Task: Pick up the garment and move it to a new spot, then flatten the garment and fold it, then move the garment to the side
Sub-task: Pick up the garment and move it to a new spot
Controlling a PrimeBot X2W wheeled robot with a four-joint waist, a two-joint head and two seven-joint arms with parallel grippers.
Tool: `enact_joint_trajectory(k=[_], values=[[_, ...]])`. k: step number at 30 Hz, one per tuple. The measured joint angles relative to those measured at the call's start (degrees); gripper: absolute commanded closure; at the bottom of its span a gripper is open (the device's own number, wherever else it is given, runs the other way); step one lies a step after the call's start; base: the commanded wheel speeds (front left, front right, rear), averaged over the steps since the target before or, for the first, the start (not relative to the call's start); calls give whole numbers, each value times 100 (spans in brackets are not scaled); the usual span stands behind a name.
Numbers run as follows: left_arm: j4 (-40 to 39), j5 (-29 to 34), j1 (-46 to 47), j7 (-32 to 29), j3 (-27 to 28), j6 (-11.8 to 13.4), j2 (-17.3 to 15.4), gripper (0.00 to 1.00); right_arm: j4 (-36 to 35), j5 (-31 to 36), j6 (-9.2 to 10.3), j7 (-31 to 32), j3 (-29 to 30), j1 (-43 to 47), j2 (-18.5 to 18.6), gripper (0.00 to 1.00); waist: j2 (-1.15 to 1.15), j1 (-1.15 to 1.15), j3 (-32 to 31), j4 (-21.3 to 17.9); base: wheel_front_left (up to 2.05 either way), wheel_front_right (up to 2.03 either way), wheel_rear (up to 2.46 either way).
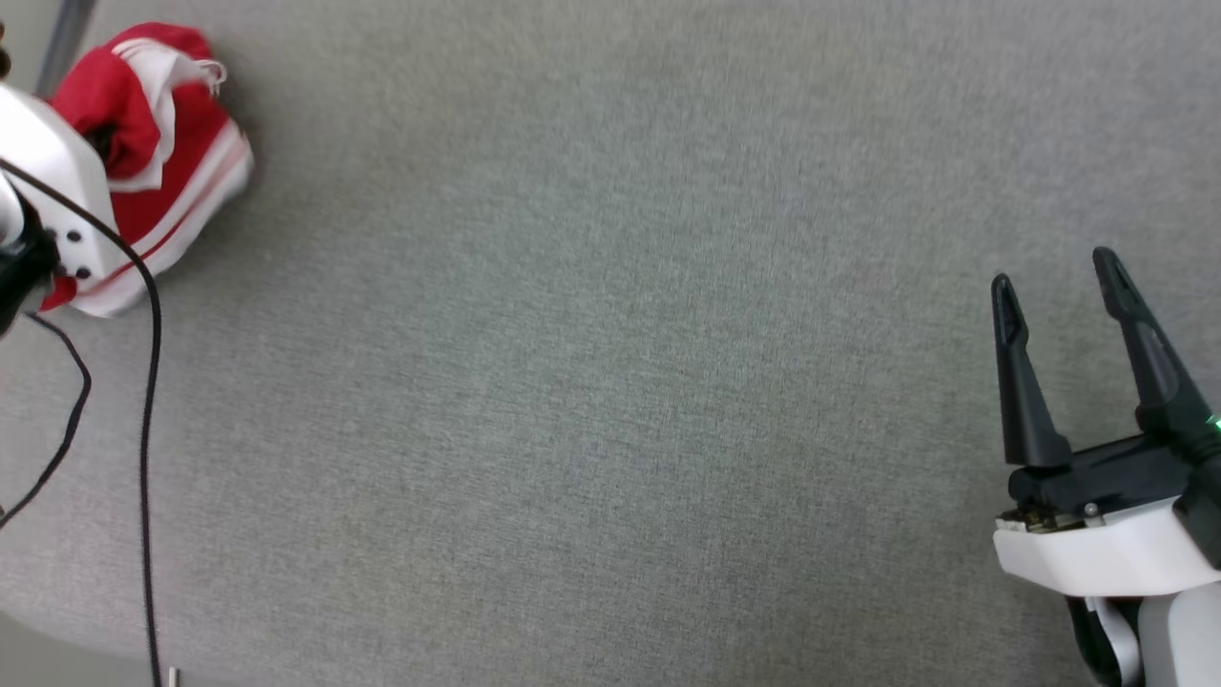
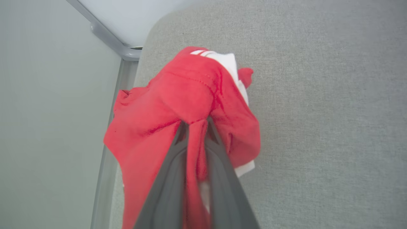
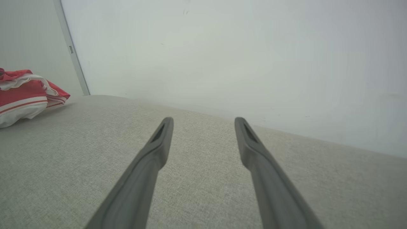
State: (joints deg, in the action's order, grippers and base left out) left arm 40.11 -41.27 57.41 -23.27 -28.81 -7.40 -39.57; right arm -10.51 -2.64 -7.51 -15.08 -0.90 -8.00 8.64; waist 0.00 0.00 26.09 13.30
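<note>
Grey woven-fabric worktop, plain and flat, with faint creases. In the left wrist view its corner is rounded, at 11 o'clock. Lying on it is the garment, red with white parts and red-white stripe trim, bunched in a heap at 10 o'clock in the head view, close to that corner. In the right wrist view the heap's underside touches the fabric at 9 o'clock.

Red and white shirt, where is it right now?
In the head view the crumpled red and white cloth shirt sits bunched at the far left corner of the grey fabric surface, where the left gripper pinches a fold in its jaws.
</note>
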Motion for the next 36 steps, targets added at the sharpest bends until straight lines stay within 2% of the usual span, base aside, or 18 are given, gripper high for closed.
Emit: enact_joint_trajectory(k=[6,13,25,36], values=[[-762,235,293,181,-528,-1,-125,100,89,-34,0,-1,43,185,-181,0,0,-1,-539,-20,0,0,0],[-1556,383,747,278,-1000,0,-31,100,125,-42,0,-1,93,322,-365,0,0,-1,-963,-231,0,0,0],[-2348,422,1357,437,-2000,-1,715,100,144,-94,0,-1,165,302,-531,0,0,-1,-1075,-1071,0,0,0],[-2209,216,1451,641,-3624,-1,1682,100,144,-268,0,-1,216,182,-563,0,0,0,-778,-1704,0,0,0]])
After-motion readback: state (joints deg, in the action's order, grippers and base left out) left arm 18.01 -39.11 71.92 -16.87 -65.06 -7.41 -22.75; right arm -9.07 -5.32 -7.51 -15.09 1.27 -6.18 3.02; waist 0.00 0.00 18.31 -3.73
